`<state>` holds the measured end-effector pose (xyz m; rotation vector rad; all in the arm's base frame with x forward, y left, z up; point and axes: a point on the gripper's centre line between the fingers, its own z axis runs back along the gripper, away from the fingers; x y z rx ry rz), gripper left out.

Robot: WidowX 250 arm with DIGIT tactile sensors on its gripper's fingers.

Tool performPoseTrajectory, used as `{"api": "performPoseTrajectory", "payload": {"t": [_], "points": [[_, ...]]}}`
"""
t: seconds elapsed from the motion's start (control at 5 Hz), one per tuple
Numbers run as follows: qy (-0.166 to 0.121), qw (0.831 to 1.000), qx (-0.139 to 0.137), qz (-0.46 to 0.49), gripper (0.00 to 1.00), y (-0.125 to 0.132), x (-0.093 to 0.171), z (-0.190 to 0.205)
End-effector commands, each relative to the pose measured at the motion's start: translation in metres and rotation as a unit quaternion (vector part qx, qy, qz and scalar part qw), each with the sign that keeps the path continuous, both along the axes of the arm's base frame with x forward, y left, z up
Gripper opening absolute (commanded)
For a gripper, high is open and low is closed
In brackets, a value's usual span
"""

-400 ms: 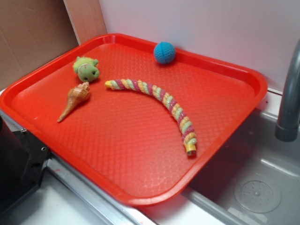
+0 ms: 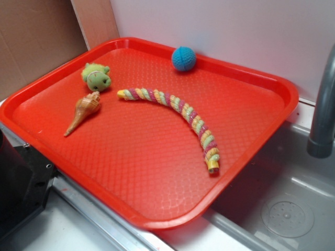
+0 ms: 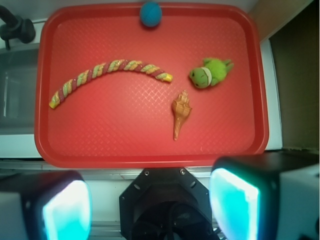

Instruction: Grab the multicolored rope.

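The multicolored rope (image 2: 183,110) lies in a curve across the middle of the red tray (image 2: 157,172); it is a twisted cord striped yellow, pink, pale green and white. In the wrist view the rope (image 3: 107,70) arcs over the tray's upper left part. My gripper (image 3: 150,207) is open, its two cyan-lit pads (image 3: 67,210) spread wide at the bottom of that view. It hangs high over the tray's near edge, far from the rope, with nothing between the fingers. In the exterior view the gripper is out of sight.
A tan cone seashell (image 2: 84,111), a green plush toy (image 2: 96,76) and a blue crocheted ball (image 2: 183,58) also lie on the tray. The robot's black base (image 2: 21,183) stands at the tray's near left. A sink (image 2: 282,209) with a grey faucet (image 2: 324,110) is to the right.
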<state>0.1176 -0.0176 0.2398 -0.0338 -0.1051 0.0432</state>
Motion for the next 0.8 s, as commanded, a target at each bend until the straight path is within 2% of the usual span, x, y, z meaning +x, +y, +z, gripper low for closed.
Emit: {"api": "performPoseTrajectory", "payload": {"t": [0.0,0.2,0.4,0.6], "points": [[-0.031,0.977,-0.05,0.206,1.0,-0.003,0.047,-0.002],[-0.028,0.942,-0.075,0.327,1.0,-0.006,0.077,-0.011],[-0.026,0.906,-0.085,0.414,1.0,-0.014,0.105,-0.029],[-0.011,0.871,-0.088,0.483,1.0,-0.027,0.126,-0.058]]}}
